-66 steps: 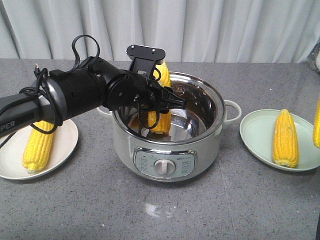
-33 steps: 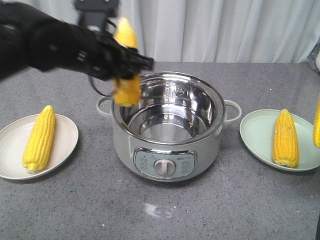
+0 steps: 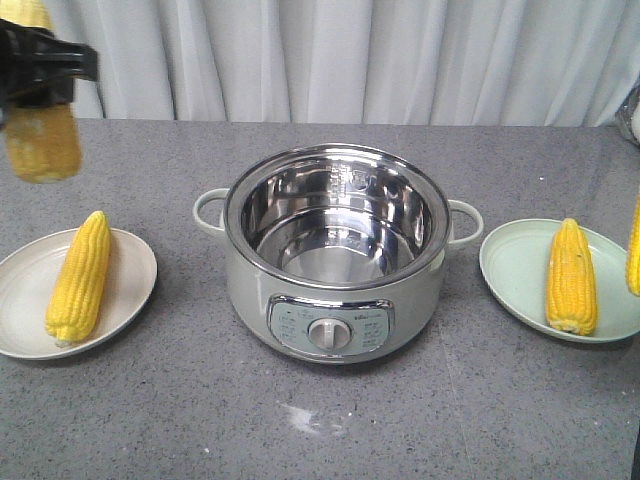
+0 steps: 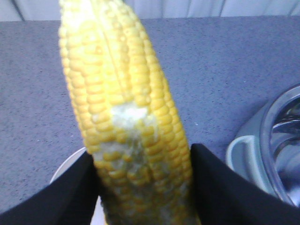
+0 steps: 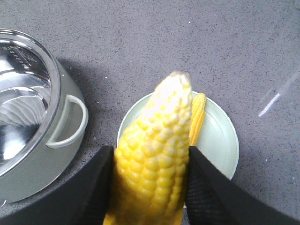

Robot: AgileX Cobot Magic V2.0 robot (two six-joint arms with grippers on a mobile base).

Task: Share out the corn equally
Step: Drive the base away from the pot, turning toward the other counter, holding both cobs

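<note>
Bearing corn [image 3: 78, 275], white plate [image 3: 130, 282], green plate [image 3: 515, 265]

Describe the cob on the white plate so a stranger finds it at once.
Find the steel pot in the middle of the table. Left of it in the front view is a white plate, and the cob lies flat on it. The nearest other cob hangs above, gripped by the left hand.

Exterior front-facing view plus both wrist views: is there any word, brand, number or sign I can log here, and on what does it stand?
None legible.
On the cooker, the control panel has small labels around the knob: too small to read.
On the cooker's inner wall, a stamped mark: blurred, unreadable.
Elsewhere, no lettering shows.
</note>
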